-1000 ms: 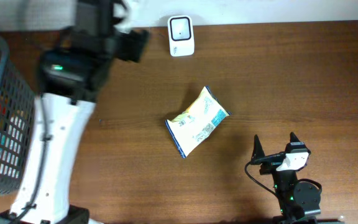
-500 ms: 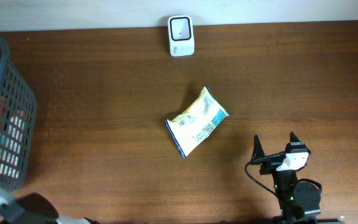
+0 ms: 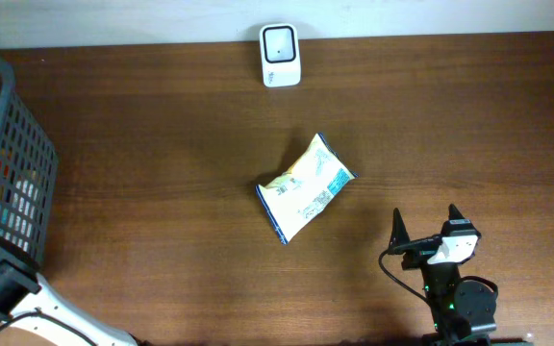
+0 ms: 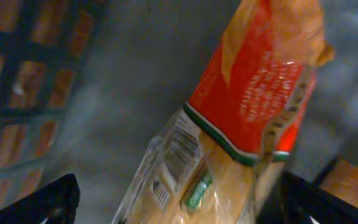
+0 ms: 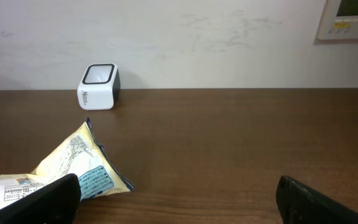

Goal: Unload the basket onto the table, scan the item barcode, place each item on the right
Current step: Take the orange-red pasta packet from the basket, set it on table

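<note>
**Overhead:** The packet (image 3: 304, 187) lies flat on the table (image 3: 469, 125), ahead and to the left of the right pincer (image 3: 426, 223) and well apart from it. The scanner (image 3: 280, 55) stands beyond the packet, farther ahead. This pincer's 2 fingers are spread wide with nothing between them. The packet looks like a light, soft, crinkly film pillow, probably slippery. I would pinch it gently on 1 sealed end, or across its narrow width, so the contents are not crushed. The left pincer is out of sight here, with only its arm showing by the basket (image 3: 12, 173).

**Left wrist:** The left pincer (image 4: 185, 208) is spread and empty, hanging over a red bag (image 4: 253, 81) inside the basket. The overhead view shows only part of what is likely that bag.

**Right wrist:** The packet sits low and left of the right pincer, with 1 pointed corner lifted off the table, which the overhead view flattens out. A white printed patch on its near end may be the barcode, but it is too small to be sure.
</note>
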Motion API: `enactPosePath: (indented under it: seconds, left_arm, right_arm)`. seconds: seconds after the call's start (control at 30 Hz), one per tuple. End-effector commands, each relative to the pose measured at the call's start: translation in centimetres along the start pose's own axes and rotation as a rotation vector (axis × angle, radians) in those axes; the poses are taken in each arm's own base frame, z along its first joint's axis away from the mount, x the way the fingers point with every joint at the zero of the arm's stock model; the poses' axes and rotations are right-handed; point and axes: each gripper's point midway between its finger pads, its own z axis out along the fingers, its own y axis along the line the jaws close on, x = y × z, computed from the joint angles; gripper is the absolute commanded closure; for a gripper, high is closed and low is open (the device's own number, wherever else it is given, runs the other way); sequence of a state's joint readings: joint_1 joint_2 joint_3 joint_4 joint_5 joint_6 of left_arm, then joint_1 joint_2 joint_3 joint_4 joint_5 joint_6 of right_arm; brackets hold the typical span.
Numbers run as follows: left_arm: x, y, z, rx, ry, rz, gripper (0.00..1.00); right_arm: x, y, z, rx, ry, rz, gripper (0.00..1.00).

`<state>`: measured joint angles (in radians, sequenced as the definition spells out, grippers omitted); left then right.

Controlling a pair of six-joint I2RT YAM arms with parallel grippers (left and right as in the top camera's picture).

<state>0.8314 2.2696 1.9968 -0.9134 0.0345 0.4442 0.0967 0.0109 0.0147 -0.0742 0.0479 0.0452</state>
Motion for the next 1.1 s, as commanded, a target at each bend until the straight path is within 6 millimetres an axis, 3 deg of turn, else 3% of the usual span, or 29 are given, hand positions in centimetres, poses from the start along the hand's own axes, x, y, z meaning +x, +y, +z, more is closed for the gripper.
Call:
enactPosePath:
  seconds: [0.0,0.07,0.1,0.13,0.17,0.2,0.27,0.3,0.37,0.43,0.5,0.63,0.7,0.77,0.83,0.9,0.97,1.0,1.07]
  left_arm:
    - [0.9,-1.2,3.1,0.094,0.015,0.011,0.03]
    - [1.5,-1.5,4.5,0.108,0.036,0.009,0.09]
    - [1.7,-1.6,4.8,0.111,0.043,0.008,0.16]
    - [1.8,-1.6,5.1,0.112,0.045,0.008,0.28]
    - [1.9,-1.6,5.3,0.114,0.048,0.007,0.57]
    - [2.0,-1.7,5.7,0.118,0.054,0.006,0.76]
    - [2.4,-1.9,6.2,0.125,0.068,0.005,0.85]
    - [2.5,-1.9,6.4,0.126,0.07,0.005,1.0]
    - [2.0,-1.7,6.0,0.119,0.057,-0.006,1.0]
    - [0.3,-1.3,4.4,0.114,0.013,-0.046,1.0]
    - [-2.0,-0.6,1.3,0.093,-0.058,-0.038,1.0]
    - [-7.9,1.0,-11.4,0.011,-0.313,-0.012,1.0]
    - [-10.1,0.7,-19.0,-0.008,-0.479,0.019,1.0]
    - [-10.8,0.4,-27.1,-0.047,-0.628,0.012,1.0]
    - [-10.6,-0.2,-32.5,-0.072,-0.728,0.016,1.0]
    - [-9.5,-2.5,-39.8,-0.055,-0.871,0.067,1.0]
    - [-7.3,-6.7,-46.8,0.013,-1.008,0.159,1.0]
    - [-5.8,-9.7,-49.1,0.078,-1.041,0.21,1.0]
    - [-4.2,-13.5,-50.1,0.184,-1.029,0.259,1.0]
  right_arm:
    - [0.3,-0.2,0.0,0.008,0.003,-0.004,0.01]
    - [0.3,-0.2,0.0,0.008,0.003,-0.004,0.01]
    - [0.3,-0.2,0.0,0.008,0.003,-0.004,0.01]
    - [0.3,-0.2,0.0,0.008,0.003,-0.004,0.01]
    - [0.3,-0.2,0.0,0.008,0.003,-0.004,0.01]
    - [0.3,-0.2,0.0,0.008,0.003,-0.004,0.01]
    - [0.3,-0.2,0.0,0.008,0.003,-0.004,0.01]
    - [0.3,-0.2,0.0,0.008,0.003,-0.004,0.01]
    - [0.3,-0.2,0.0,0.008,0.003,-0.004,0.01]
    - [0.3,-0.2,0.0,0.008,0.003,-0.004,0.02]
    - [0.3,-0.2,0.0,0.008,0.003,-0.004,0.01]
    - [0.3,-0.2,0.0,0.008,0.003,-0.004,0.01]
    - [0.3,-0.2,0.0,0.008,0.003,-0.004,0.01]
    - [0.3,-0.2,0.0,0.008,0.003,-0.004,0.01]
    - [0.3,-0.2,0.0,0.008,0.003,-0.004,0.01]
    - [0.3,-0.2,0.0,0.008,0.003,-0.004,0.01]
    - [0.3,-0.2,0.0,0.008,0.003,-0.004,0.01]
    - [0.3,-0.2,0.0,0.008,0.003,-0.004,0.01]
    - [0.3,-0.2,0.0,0.008,0.003,-0.004,0.01]
